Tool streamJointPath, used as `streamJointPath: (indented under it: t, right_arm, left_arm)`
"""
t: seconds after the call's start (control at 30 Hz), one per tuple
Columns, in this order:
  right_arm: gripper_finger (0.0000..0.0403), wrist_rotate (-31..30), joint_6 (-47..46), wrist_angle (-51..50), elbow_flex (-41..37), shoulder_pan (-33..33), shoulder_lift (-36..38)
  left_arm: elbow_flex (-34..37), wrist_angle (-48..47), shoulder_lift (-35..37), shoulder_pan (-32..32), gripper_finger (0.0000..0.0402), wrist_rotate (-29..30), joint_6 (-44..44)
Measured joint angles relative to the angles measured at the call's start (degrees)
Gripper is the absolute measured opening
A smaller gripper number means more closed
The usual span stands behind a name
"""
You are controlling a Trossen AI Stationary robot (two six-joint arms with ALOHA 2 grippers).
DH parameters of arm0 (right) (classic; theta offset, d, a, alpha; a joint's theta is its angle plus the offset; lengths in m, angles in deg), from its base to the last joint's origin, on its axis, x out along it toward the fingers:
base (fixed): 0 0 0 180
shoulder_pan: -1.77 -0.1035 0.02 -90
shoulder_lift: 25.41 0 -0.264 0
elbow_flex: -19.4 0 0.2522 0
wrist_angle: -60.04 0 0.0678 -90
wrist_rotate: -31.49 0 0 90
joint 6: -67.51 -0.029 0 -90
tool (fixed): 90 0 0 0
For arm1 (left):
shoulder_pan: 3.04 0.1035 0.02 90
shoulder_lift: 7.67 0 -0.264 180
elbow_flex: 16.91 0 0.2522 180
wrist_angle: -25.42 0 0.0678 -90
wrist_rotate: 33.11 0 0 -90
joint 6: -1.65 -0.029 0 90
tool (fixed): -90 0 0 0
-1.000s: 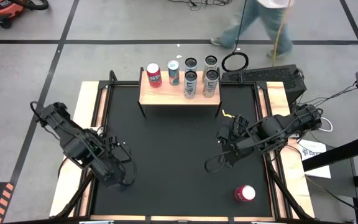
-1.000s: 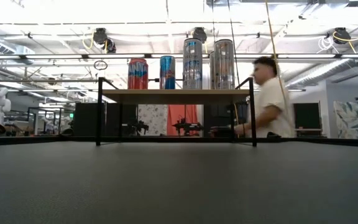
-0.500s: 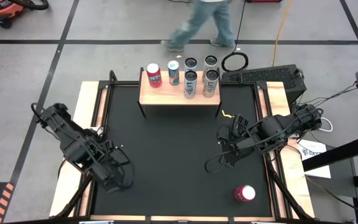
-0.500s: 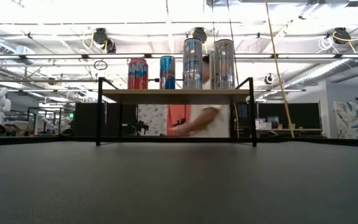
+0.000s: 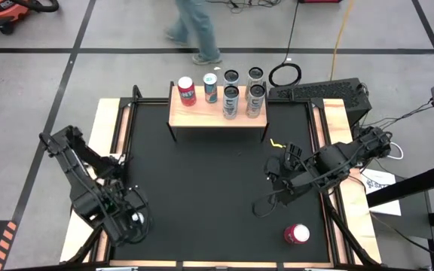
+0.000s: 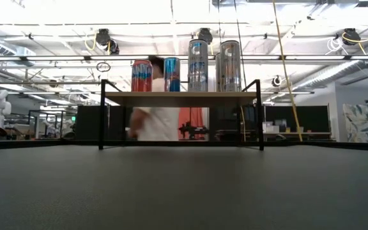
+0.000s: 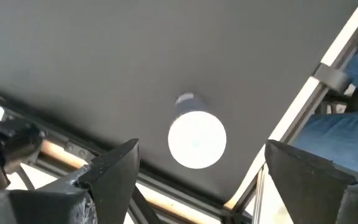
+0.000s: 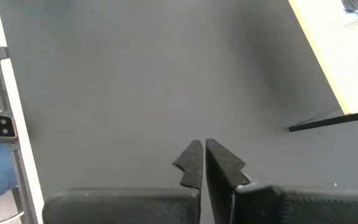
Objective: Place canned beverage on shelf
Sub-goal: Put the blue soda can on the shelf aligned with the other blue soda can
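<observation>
A can with a pale top [image 7: 197, 138] stands upright on the black table [image 5: 202, 188] near its near left corner. My left gripper [image 7: 201, 148] hangs open above it, pointing down, a finger on either side of the can's top and clear of it; in the high view the gripper [image 5: 132, 220] covers most of the can. A red can [image 5: 296, 234] stands near the table's near right corner. The shelf [image 5: 202, 114] at the far edge carries several cans [image 6: 197, 65]. My right gripper [image 5: 276, 179] waits shut above the table's right half.
A person in jeans [image 5: 194, 30] walks on the floor beyond the far edge and shows behind the shelf [image 6: 155, 122] in the low view. Pale wooden strips [image 5: 108, 150] edge the table. Blue denim [image 7: 353, 93] shows just off the table's near left corner.
My left gripper has moved toward the table's near left corner and sunk lower, rolling about its pointing line, and now hangs over the pale-topped can. The person behind the table has walked from right to left.
</observation>
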Motion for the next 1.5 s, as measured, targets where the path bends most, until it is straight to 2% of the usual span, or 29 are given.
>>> streamJointPath:
  t: [0.3, 0.53, 0.97, 1.23, 1.5]
  right_arm:
    - [0.0, -0.18, 0.0, 1.37, 0.0, -3.17, 0.0]
    - [0.0, -3.14, 0.0, 1.6, 0.0, -4.67, 0.0]
    - [0.0, -3.15, 0.2, 1.61, 0.0, -4.93, 0.0]
    - [0.0, -3.23, 0.22, 1.94, 0.0, -4.93, 0.0]
    - [0.0, -3.26, 0.22, 2.84, 0.0, -4.93, -0.02]
  left_arm:
    - [5.13, 3.61, 0.0, -1.07, 0.0338, -2.04, 7.08]
    - [9.15, 8.28, 0.0, -1.02, 0.0338, -3.62, 12.19]
    - [16.21, 13.19, 0.0, -0.96, 0.0338, -7.42, 12.0]
    - [20.7, 20.7, 0.0, -0.98, 0.0338, -7.41, 11.78]
    - [23.83, 20.8, 0.0, -0.97, 0.0338, -6.33, 11.51]
